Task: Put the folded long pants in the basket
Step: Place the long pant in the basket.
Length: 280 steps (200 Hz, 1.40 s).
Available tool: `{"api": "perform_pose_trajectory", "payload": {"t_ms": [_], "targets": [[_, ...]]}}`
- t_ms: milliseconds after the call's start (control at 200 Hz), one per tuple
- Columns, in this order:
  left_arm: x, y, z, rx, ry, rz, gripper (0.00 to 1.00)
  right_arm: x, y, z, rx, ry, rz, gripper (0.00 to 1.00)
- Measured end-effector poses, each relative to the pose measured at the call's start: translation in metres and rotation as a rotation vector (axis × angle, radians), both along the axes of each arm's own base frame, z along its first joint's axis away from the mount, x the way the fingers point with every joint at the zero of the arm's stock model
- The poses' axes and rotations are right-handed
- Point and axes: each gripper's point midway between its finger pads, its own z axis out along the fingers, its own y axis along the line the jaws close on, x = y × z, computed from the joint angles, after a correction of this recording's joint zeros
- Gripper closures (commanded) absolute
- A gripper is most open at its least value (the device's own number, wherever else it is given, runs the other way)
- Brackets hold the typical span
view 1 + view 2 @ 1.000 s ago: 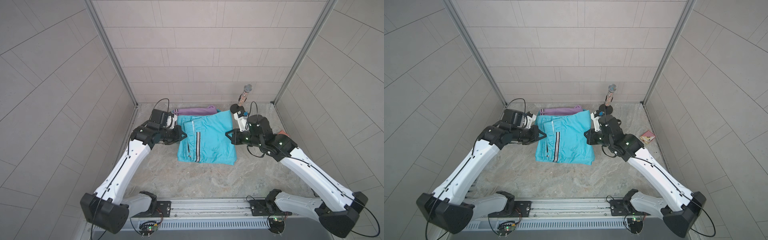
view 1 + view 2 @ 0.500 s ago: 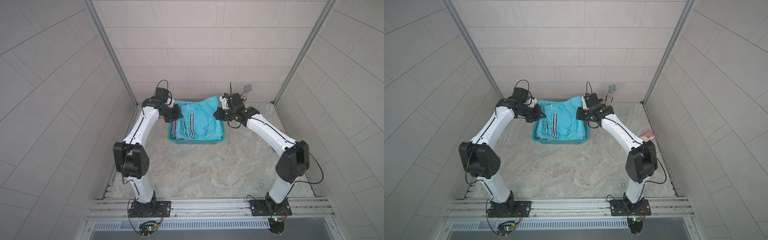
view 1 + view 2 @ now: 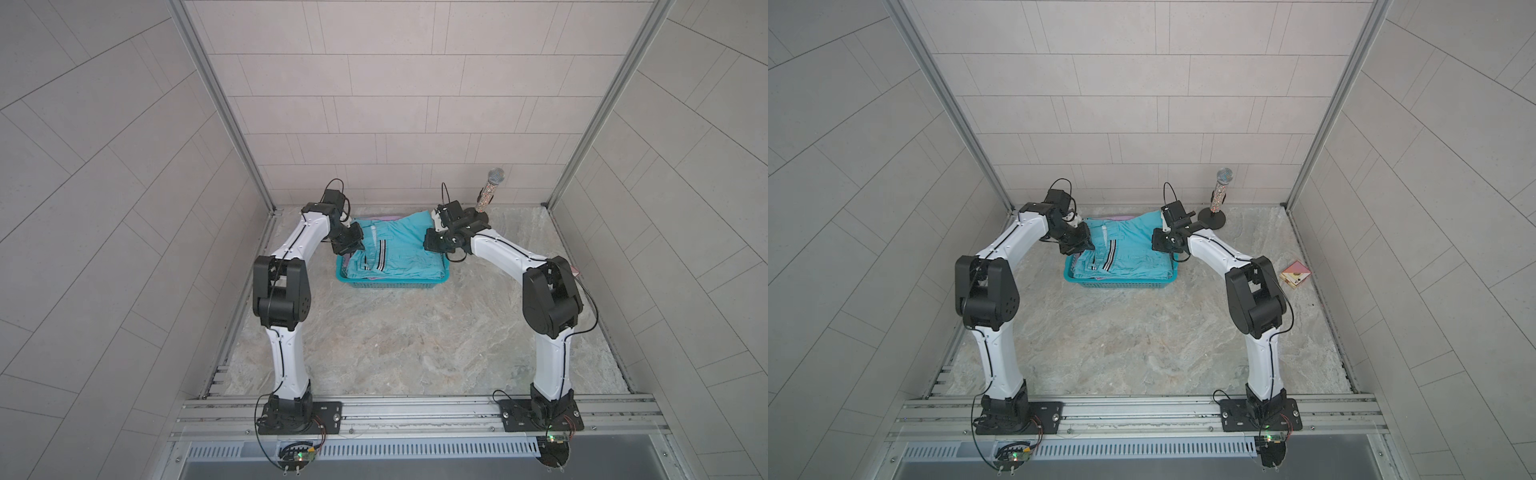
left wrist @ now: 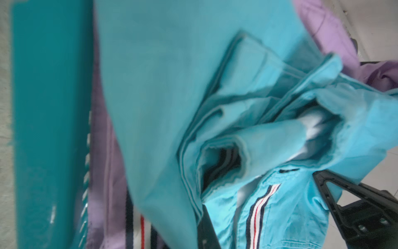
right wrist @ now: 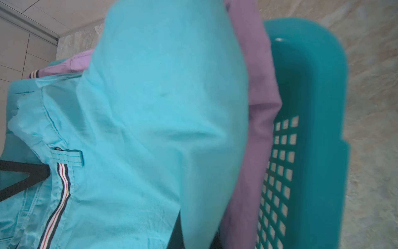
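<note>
**Blue pants (image 3: 395,253) moved from mid-worktop into basket (image 3: 390,286)**

They now lie on the lilac pants (image 5: 258,103), long axis running hand to hand. Right hand (image 3: 430,243) is clamped on the right end, and that edge rides high. Left hand (image 3: 353,246) is at the left end with fabric between its fingers; can't tell if it grips. Likely next: let go, pull each hand outward.

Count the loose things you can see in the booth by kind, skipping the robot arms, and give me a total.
Folded pants in sight: 2, light blue pants over lilac pants; anything beneath is hidden
Basket: 1
Microphone on stand: 1
Small pink box: 1
Total: 5
</note>
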Motion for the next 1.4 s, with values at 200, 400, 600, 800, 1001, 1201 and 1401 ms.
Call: {"api": "perform_pose_trajectory", "payload": {"t_ms": [200, 400, 600, 800, 1001, 1201, 1401], "targets": [[0.005, 0.004, 0.016, 0.019, -0.061, 0.015, 0.1, -0.003, -0.004, 0.02, -0.014, -0.035, 0.008, 0.63], [-0.017, 0.011, 0.101, 0.019, -0.241, 0.058, 0.77, -0.025, -0.014, 0.107, 0.007, -0.164, 0.008, 0.64], [-0.076, -0.004, 0.158, -0.046, -0.409, 0.073, 1.0, -0.082, 0.006, 0.163, 0.097, -0.267, 0.076, 0.86], [-0.088, -0.033, 0.076, -0.169, -0.254, 0.092, 1.0, -0.104, 0.022, 0.08, 0.114, -0.085, 0.109, 0.96], [-0.071, -0.04, -0.009, -0.198, -0.107, 0.114, 1.0, -0.102, 0.023, -0.016, 0.082, 0.084, 0.079, 1.0], [-0.059, -0.037, -0.011, -0.265, -0.12, 0.111, 1.0, -0.099, 0.025, -0.018, 0.103, 0.076, 0.078, 1.0], [-0.064, -0.028, 0.022, -0.242, -0.15, 0.133, 1.0, -0.109, 0.017, 0.018, 0.102, 0.043, 0.071, 0.99]]}}
